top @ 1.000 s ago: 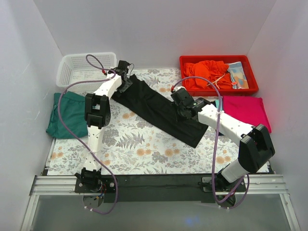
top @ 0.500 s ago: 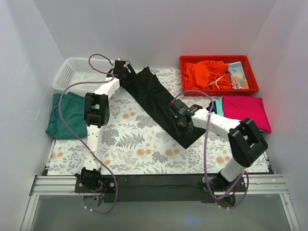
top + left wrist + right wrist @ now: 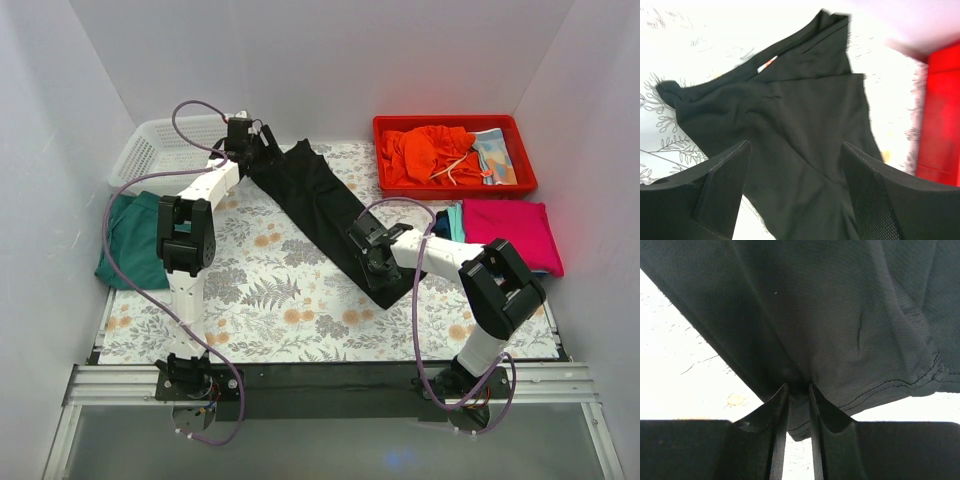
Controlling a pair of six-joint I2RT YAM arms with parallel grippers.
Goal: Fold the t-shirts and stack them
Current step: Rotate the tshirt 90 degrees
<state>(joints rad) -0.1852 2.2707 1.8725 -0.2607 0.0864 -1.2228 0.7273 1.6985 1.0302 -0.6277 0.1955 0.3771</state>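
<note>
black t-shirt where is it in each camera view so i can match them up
Top external: the black t-shirt lies as a diagonal strip from upper centre down to right of centre.
Left wrist: the black t-shirt fills the middle of the frame.
Right wrist: the black t-shirt covers the upper frame, its edge by the closing right gripper.
Shared landmark: the floral table covering beneath it.

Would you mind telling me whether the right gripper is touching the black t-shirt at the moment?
Touching. The right wrist view shows the right gripper with its jaws closing at the surface of the black t-shirt, close to its stitched hem.
</note>
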